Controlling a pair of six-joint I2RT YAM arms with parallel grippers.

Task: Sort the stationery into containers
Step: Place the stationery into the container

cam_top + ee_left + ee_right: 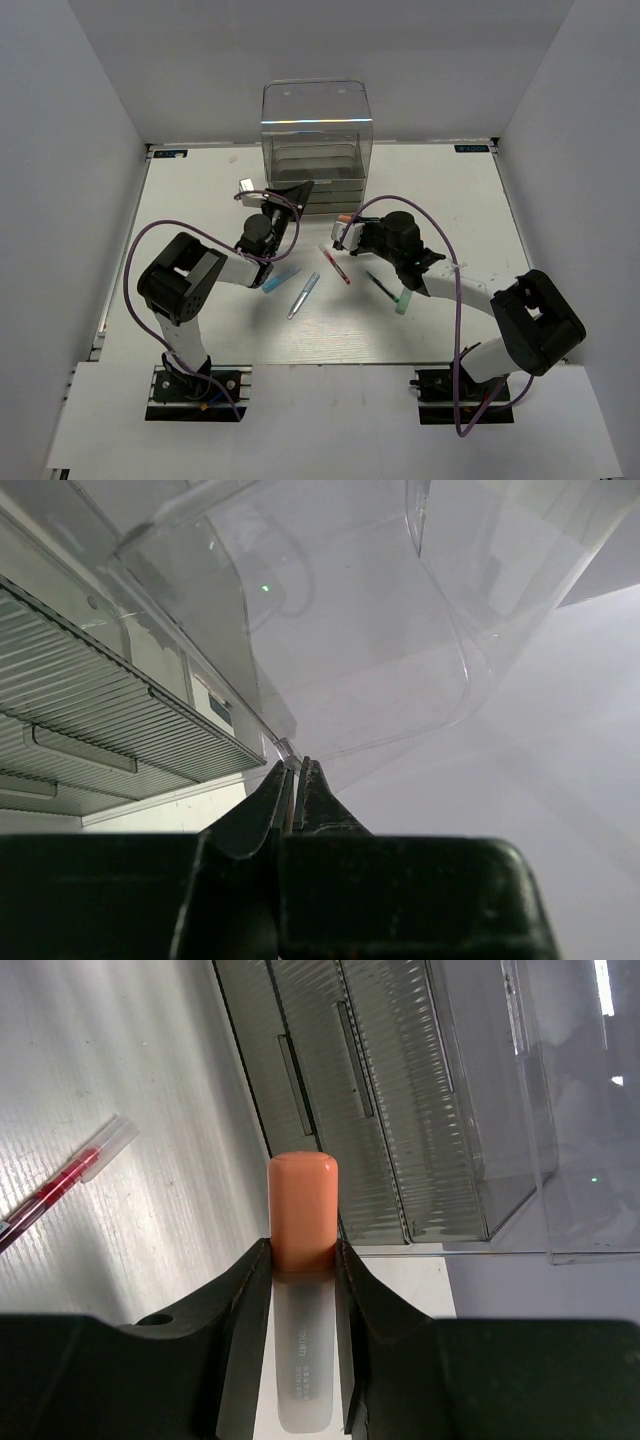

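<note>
On the white table (470, 210), nearest to the arm bases, five loose pieces lie. A short mint-green marker (404, 299) is on the right, and a thin dark pen (379, 285) is just beside it; I cannot tell if these two touch. A thin silvery-blue pen (303, 295) lies in the middle, with a short blue marker (279, 279) near it on the left. A thin red pen with a clear cap (335, 265) lies a little farther back.

Beyond them the right gripper (302, 1252) hangs above the table, near the front of the drawers. Its jaws are clamped on a short marker with an orange cap and a pale body (302, 1200). The cap sticks out past the fingertips and points toward the lower trays.

The left gripper (296, 770) is at the left front corner of the unit. Its jaws are pressed together, and nothing can be seen between them.

Farthest, at the back edge of the table, stands the tall clear plastic drawer unit (317, 140). It has stacked ribbed grey-tinted trays in its lower part and a clear box above them.
</note>
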